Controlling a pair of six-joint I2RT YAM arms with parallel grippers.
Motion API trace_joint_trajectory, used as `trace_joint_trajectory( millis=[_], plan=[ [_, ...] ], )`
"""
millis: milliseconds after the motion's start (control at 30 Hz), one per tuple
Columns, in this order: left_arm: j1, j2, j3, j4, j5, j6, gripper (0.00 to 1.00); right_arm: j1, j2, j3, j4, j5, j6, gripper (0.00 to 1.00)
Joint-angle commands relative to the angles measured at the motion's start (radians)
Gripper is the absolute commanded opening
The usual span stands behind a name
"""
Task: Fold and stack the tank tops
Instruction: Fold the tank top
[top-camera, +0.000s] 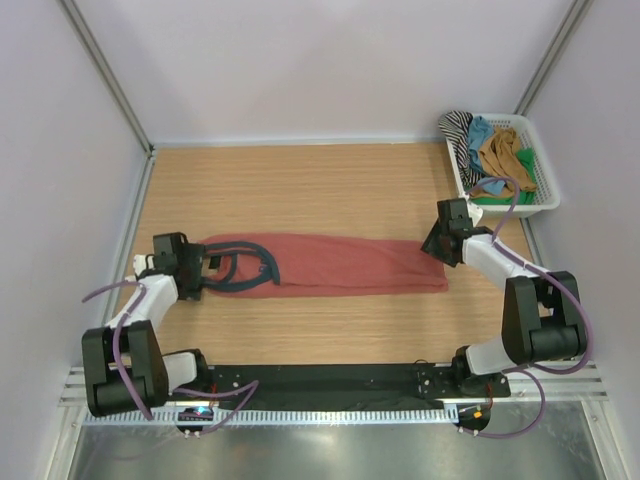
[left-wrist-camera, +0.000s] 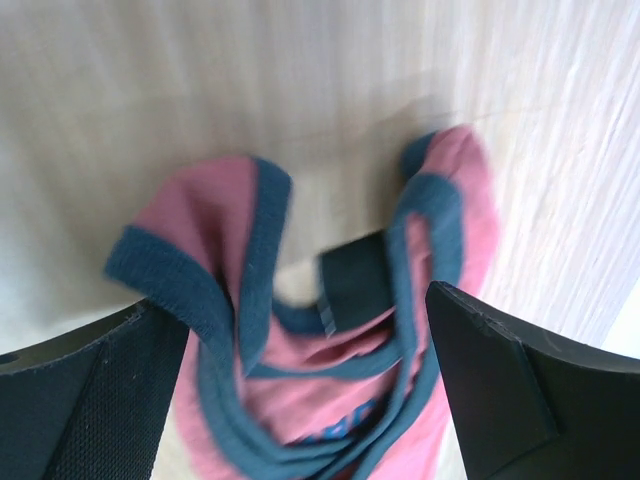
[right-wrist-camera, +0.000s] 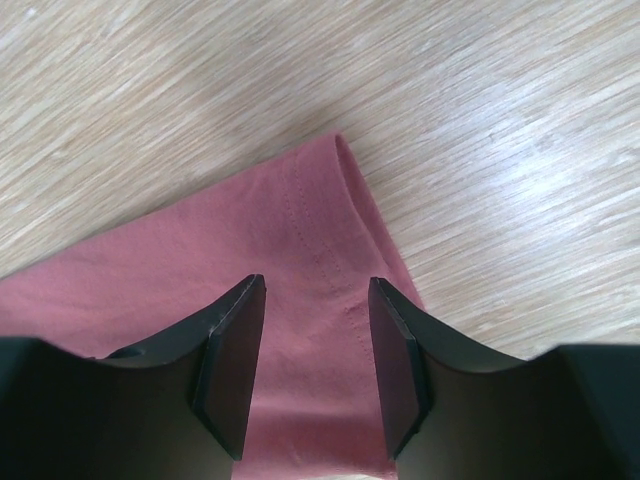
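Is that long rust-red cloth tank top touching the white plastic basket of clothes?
Apart. The overhead view shows bare wooden table between the rust-red tank top and the white plastic basket.

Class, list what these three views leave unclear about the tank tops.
- Chest print of the red tank top: left wrist view, blurred, cut off at the bottom edge.
- Tank tops in the basket: top view, heaped, too small to count.
- Right fingers: right wrist view, their tips hide any contact with cloth.
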Motion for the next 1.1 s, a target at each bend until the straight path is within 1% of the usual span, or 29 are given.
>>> trace_joint_trajectory(
  millis=[0,100,200,233,267,300,333,367,400,433,467,500,533,567,633,667,733,767,800,833,933,967,1000,1033,1067],
  plan=[
    [0.002,0.124,0.048,0.015,-0.079,-0.01,1.0,0.005,-0.02,-0.006,-0.01,0.04,0.008,0.52],
    [0.002,0.196,0.126,0.013,-0.075,-0.015,0.99,0.003,-0.009,-0.01,-0.025,0.058,0.008,0.55],
    [0.002,0.317,0.215,0.01,-0.026,-0.004,0.99,0.005,-0.017,-0.029,-0.024,0.055,0.006,0.55],
    [-0.001,0.387,0.241,0.003,0.003,0.001,1.0,0.005,-0.02,-0.03,-0.021,0.058,0.005,0.56],
    [-0.003,0.42,0.269,-0.023,0.014,0.007,0.99,0.003,-0.022,-0.035,-0.022,0.06,0.006,0.56],
    [-0.001,0.452,0.33,-0.043,0.022,0.016,0.96,0.003,-0.023,-0.035,-0.021,0.058,0.006,0.56],
    [-0.01,0.521,0.362,-0.057,0.028,0.043,0.91,0.005,-0.026,-0.035,-0.025,0.061,0.006,0.56],
    [-0.012,0.549,0.416,-0.079,0.039,0.054,0.81,0.003,-0.028,-0.035,-0.028,0.063,0.006,0.56],
    [-0.02,0.578,0.439,-0.083,0.05,0.066,0.73,0.003,-0.025,-0.035,-0.03,0.067,0.006,0.56],
    [-0.023,0.598,0.455,-0.085,0.059,0.077,0.63,0.005,-0.02,-0.035,-0.041,0.07,0.006,0.56],
    [-0.026,0.635,0.482,-0.073,0.074,0.083,0.44,0.003,-0.017,-0.036,-0.045,0.083,0.008,0.56],
    [-0.027,0.649,0.496,-0.065,0.08,0.091,0.35,0.005,-0.011,-0.036,-0.051,0.096,0.014,0.55],
    [-0.03,0.661,0.511,-0.053,0.089,0.112,0.15,0.003,-0.003,-0.036,-0.064,0.112,0.02,0.55],
    [-0.03,0.698,0.549,-0.05,0.099,0.117,0.0,0.003,0.01,-0.036,-0.067,0.118,0.02,0.55],
    [-0.03,0.744,0.602,-0.051,0.126,0.128,0.0,0.003,0.02,-0.036,-0.074,0.118,0.019,0.54],
    [-0.03,0.77,0.673,-0.062,0.135,0.142,0.0,0.003,0.024,-0.038,-0.078,0.113,0.019,0.53],
    [-0.036,0.845,0.747,-0.089,0.137,0.146,0.0,0.007,0.021,-0.047,-0.087,0.106,0.019,0.53],
    [-0.038,0.894,0.818,-0.09,0.137,0.142,0.0,0.01,0.008,-0.056,-0.088,0.098,0.023,0.51],
    [-0.046,0.919,0.853,-0.088,0.174,0.137,0.0,0.013,-0.002,-0.079,-0.087,0.074,0.022,0.49],
    [-0.05,0.94,0.926,-0.09,0.182,0.131,0.0,0.019,-0.012,-0.094,-0.085,0.06,0.026,0.47],
    [-0.078,1.04,1.037,-0.09,0.206,0.096,0.0,0.074,-0.057,-0.148,-0.084,-0.012,0.066,0.35],
    [-0.087,1.064,1.118,-0.09,0.208,0.09,0.0,0.133,-0.068,-0.157,-0.085,-0.009,0.08,0.32],
    [-0.11,1.113,1.16,-0.093,0.208,0.09,0.0,0.175,-0.078,-0.16,-0.111,0.006,0.118,0.29],
    [-0.119,1.133,1.238,-0.126,0.209,0.086,0.0,0.213,-0.083,-0.161,-0.12,0.021,0.135,0.25],
    [-0.13,1.15,1.269,-0.143,0.205,0.083,0.0,0.25,-0.085,-0.162,-0.128,0.026,0.156,0.18]
  ],
)
